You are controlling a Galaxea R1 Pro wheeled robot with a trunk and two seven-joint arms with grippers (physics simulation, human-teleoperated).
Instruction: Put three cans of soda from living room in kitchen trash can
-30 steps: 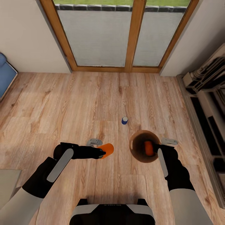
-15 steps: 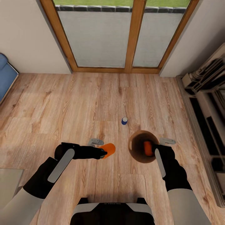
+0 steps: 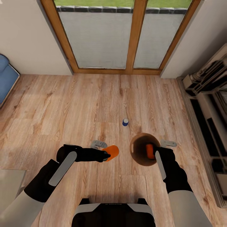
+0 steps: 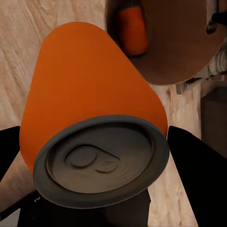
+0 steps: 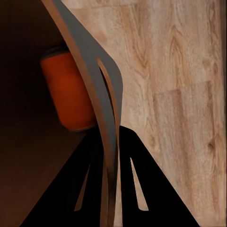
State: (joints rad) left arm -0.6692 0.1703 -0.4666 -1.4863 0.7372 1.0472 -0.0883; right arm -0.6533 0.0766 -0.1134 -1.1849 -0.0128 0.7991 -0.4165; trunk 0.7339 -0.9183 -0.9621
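A: Where does the held can lie relative to the bin?

B: The left pincer point(image 3: 105, 155) is clenched on an orange can point(image 3: 111, 152), held on its side above the wood floor point(image 3: 78, 104). Its long axis runs roughly level, grey top back at the pincer and base pointing at the bin point(image 3: 138, 143). The can is just beside the bin, on the bin's left, with a strip of floor between them. The bin's dark mouth lies straight ahead of the can's far end, so I judge the coming move to be a short carry across to the rim.

A: And the bin itself?

B: The right pincer point(image 3: 157, 150) is clamped on its right-hand rim, one finger either side of the wall point(image 5: 101, 142). It is the arm at the bin; the left is the one bringing the can.

A: Count them.

B: Three cans: two orange, one dark blue. One orange can point(image 3: 150, 151) lies inside the bin, one in the left pincer. The blue can point(image 3: 125, 122) stands on the floor beyond the bin, towards the glass doors point(image 3: 126, 34). One bin.
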